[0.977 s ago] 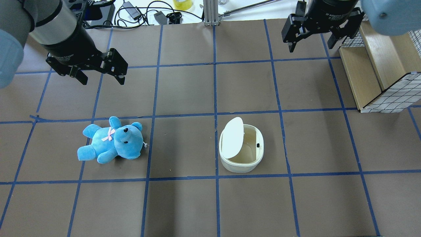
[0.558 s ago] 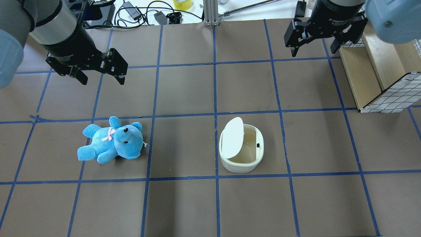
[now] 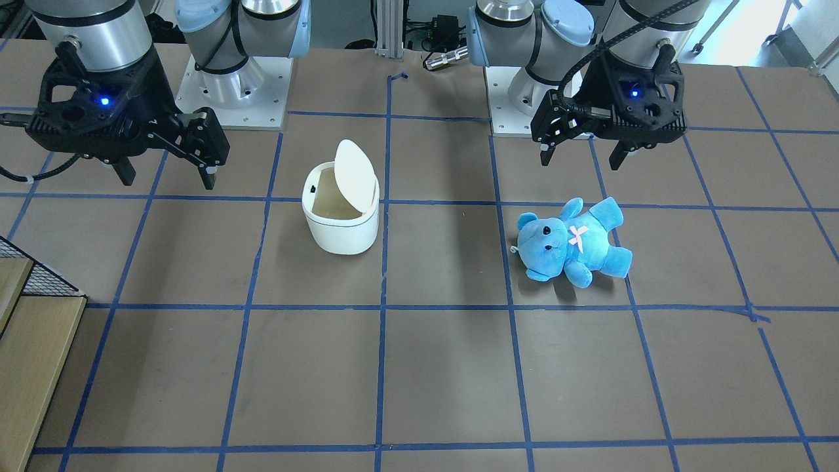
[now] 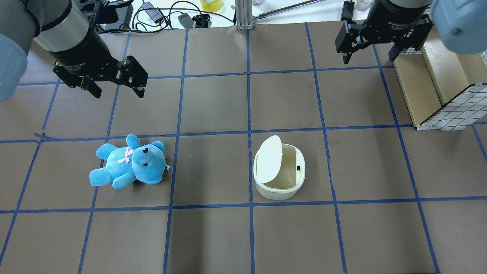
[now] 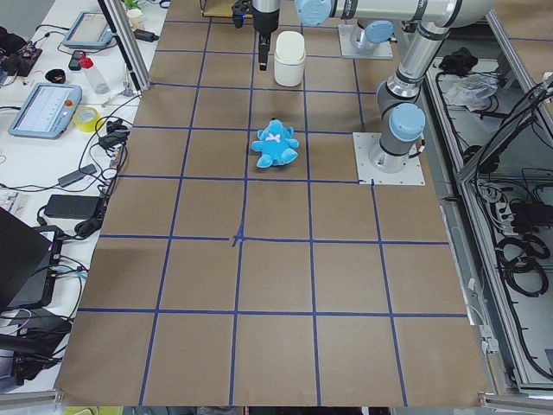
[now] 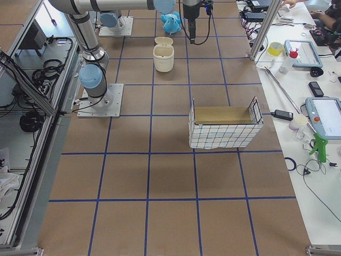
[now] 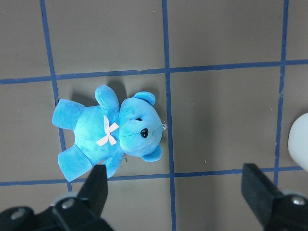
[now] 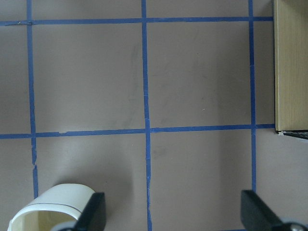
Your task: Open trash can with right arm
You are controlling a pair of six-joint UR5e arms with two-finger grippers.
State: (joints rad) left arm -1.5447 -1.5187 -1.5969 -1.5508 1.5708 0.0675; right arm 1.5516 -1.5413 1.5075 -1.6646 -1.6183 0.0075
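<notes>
Right gripper (image 4: pixel 369 57) is empty, jaws spread wide. Over the last second I've seen it drift away from the trash can (image 4: pixel 274 192) toward the far corner by the wire-sided crate (image 4: pixel 414 87). That bin sits mid-table, its lid (image 4: pixel 269 160) tipped up and its tan inside showing, unchanged. I'd call the opening done and this a retreat. Left gripper (image 4: pixel 118 91) hangs open and empty near the blue teddy (image 4: pixel 129 165).

blue teddy bear (image 4: pixel 127 167) lying on table (image 4: pixel 213 102) | wire-mesh box (image 6: pixel 224 136) upright
</notes>
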